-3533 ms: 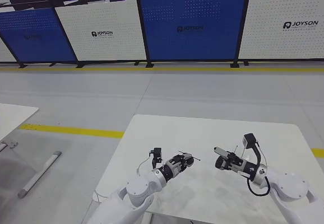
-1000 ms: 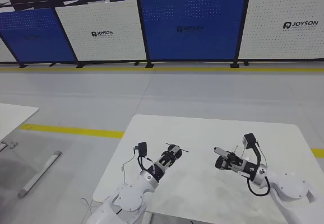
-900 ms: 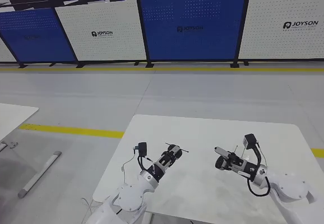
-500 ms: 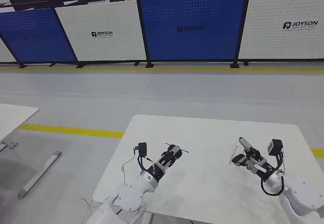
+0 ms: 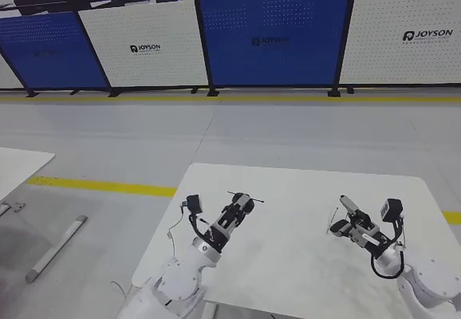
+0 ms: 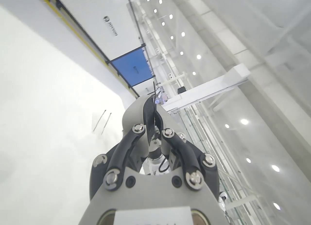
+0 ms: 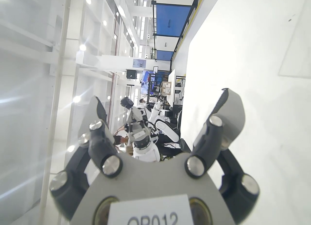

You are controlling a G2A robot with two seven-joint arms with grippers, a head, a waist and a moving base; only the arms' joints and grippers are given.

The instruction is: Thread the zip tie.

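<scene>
A thin black zip tie [image 5: 257, 200] sticks out on both sides of my left gripper [image 5: 243, 202], which is shut on it above the table's left half. In the left wrist view the tie's tip [image 6: 154, 91] pokes out past the closed left gripper [image 6: 153, 105]. My right gripper [image 5: 339, 212] hovers over the right half of the table, open, with nothing between its fingers; the right wrist view shows this right gripper [image 7: 162, 99] spread wide. A second thin dark strip [image 5: 332, 218] lies on the table just beside the right gripper, also seen across the table as the strip [image 6: 100, 120].
The white table [image 5: 294, 263] has bare room between the two arms and toward its far edge [image 5: 302, 168]. Blue and white panel walls [image 5: 270, 40] stand well behind, across a grey floor with a yellow line.
The right arm has drawn back to the right, away from the middle. The left arm has shifted farther from the robot and slightly left, carrying the zip tie.
</scene>
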